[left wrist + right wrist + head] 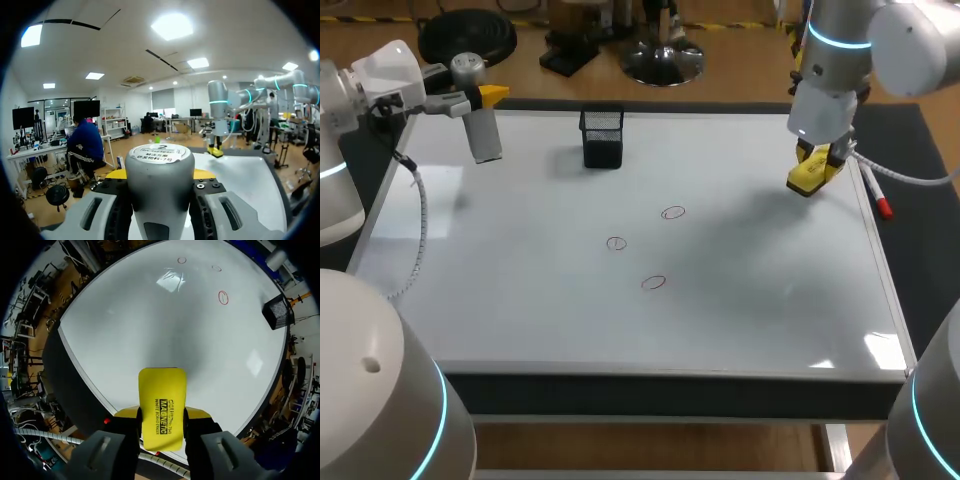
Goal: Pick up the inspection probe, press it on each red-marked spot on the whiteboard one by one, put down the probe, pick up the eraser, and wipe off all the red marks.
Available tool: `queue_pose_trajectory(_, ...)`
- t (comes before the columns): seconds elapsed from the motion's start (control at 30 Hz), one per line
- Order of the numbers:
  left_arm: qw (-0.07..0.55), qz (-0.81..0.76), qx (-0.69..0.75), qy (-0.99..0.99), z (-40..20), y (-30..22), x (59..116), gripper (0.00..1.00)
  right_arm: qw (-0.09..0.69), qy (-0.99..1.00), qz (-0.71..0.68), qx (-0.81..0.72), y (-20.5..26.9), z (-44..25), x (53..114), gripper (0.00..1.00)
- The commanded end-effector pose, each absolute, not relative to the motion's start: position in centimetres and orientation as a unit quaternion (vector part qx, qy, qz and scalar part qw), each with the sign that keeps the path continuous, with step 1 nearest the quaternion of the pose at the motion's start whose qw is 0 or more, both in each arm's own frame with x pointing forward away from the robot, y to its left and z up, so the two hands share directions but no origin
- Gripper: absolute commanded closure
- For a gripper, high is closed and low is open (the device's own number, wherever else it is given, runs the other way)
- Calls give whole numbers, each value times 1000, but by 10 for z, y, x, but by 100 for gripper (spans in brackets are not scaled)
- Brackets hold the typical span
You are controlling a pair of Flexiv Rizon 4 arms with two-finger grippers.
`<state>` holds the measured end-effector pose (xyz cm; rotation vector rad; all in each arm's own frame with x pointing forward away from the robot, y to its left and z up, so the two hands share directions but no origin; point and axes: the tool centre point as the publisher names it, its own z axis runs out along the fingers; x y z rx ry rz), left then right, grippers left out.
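Closest to the camera, the whiteboard (pixel 520 300) covers most of the desk (pixel 930 250), and all three red marks are on it, unwiped: one little ring just below centre of the frame (pixel 653 283), one up and left of it (pixel 616 243), and the third a bit further up and right (pixel 673 212). Next back, at the right of the frame, my right hand (pixel 813 170) is clenched on the yellow eraser (pixel 807 177). The right wrist view shows a yellow fingertip pressed on each long side of it, with the far end of the eraser sticking out ahead of the fingers. It sits over the right part of the board, well apart from the rings. Just beside it, along the board's right edge, lies a white marker with a red cap (pixel 876 190). Then at the upper left of the frame, my left hand (pixel 480 98) is gripping the inspection probe (pixel 484 135) (grey cylinder, rounded cap on top). The left wrist view shows the fingers snug against both sides of it, and it hangs over the board's far left corner. Furthest back, at upper centre, a black mesh cup (pixel 602 137) stands upright on the board near its far edge.
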<state>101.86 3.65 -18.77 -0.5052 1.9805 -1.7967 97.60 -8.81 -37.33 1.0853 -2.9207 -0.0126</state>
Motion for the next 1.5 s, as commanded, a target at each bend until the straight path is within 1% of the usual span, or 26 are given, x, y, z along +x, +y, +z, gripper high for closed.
queue_pose_trajectory(0.03,209,-646,-181,711,-187,36,1019,100,13,-937,-3,349,-89,-373,976,100)
queue_pose_trajectory(0.53,209,-646,-181,711,-187,36,1019,100,13,-937,-3,349,-89,-373,976,100)
queue_pose_trajectory(0.67,214,-643,-192,710,-186,28,1008,100,13,-937,-3,349,-89,-373,976,100)
queue_pose_trajectory(0.9,223,-639,-198,709,-182,4,980,100,13,-937,-3,349,-89,-373,976,100)
queue_pose_trajectory(1.5,187,-661,-161,709,-194,-80,930,100,13,-937,-3,349,-89,-373,976,100)
